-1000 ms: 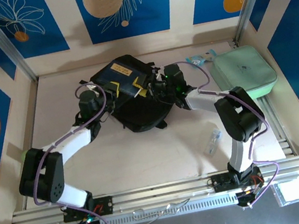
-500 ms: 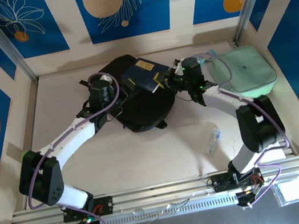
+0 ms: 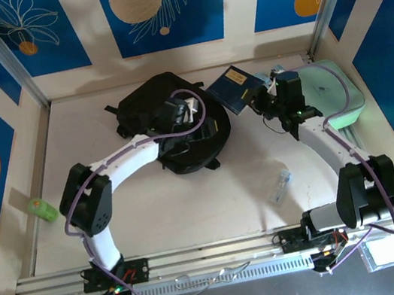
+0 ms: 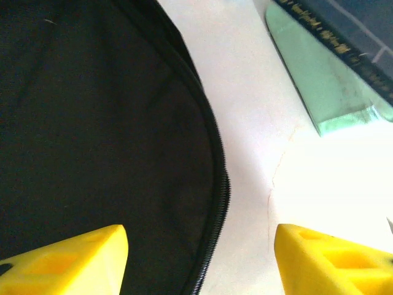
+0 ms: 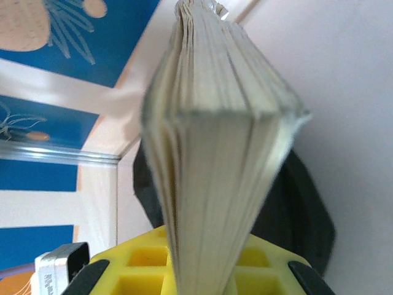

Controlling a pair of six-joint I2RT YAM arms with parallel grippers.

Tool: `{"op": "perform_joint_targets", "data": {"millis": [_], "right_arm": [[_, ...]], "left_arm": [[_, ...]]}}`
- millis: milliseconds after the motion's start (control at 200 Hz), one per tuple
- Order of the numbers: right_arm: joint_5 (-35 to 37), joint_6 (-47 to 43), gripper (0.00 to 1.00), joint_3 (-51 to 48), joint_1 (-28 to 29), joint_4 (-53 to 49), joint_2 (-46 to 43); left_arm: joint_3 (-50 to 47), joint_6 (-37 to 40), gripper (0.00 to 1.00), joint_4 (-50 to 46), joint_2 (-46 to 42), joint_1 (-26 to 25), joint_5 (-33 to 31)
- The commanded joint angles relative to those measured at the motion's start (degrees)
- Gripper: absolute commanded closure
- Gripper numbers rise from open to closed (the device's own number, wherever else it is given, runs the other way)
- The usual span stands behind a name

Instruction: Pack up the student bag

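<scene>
Student bag (image 3: 139, 100) lies flat on desk. Book (image 3: 232, 89), on top of bag 1 s ago, now hangs just right of bag, clamped in right gripper (image 5: 202, 273). Left gripper (image 4: 199, 252) gapes wide, empty, over bag's right edge. Likely nothing packed yet.

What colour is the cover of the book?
The book is dark blue with a yellow label, best seen in top view.

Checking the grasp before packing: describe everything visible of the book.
The book is thick and closed, with a dark blue cover bearing a small yellowish label, gold spine lettering and cream page edges. The right gripper clamps one edge, holding it tilted, apparently off the table, between the bag and the green case. Nothing else seems to touch it.
</scene>
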Motion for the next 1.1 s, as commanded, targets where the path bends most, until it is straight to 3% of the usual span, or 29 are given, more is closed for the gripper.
{"op": "perform_joint_targets", "data": {"millis": [0, 205, 510, 940, 1095], "right_arm": [[0.6, -2.1, 0.97, -1.1, -2.0, -1.8, -3.5], [0.7, -2.5, 0.98, -2.8, -5.2, -3.8, -6.3], [-0.2, -2.3, 0.98, -4.1, -7.4, -4.5, -7.9], [-1.3, -1.3, 0.98, -4.5, -8.2, -4.4, -7.8], [-1.5, -1.1, 0.98, -4.6, -8.2, -4.4, -7.9]], "left_arm": [[5.0, 4.9, 0.39, -3.0, 3.6, -1.2, 3.2], [12.0, 8.9, 0.48, -6.6, 10.3, -2.0, 7.8], [18.5, 10.5, 0.64, -11.4, 16.0, -2.1, 9.6], [19.4, 10.6, 0.70, -13.5, 17.9, -2.1, 9.0], [20.2, 12.6, 0.66, -15.3, 17.8, -2.1, 6.1]]}}
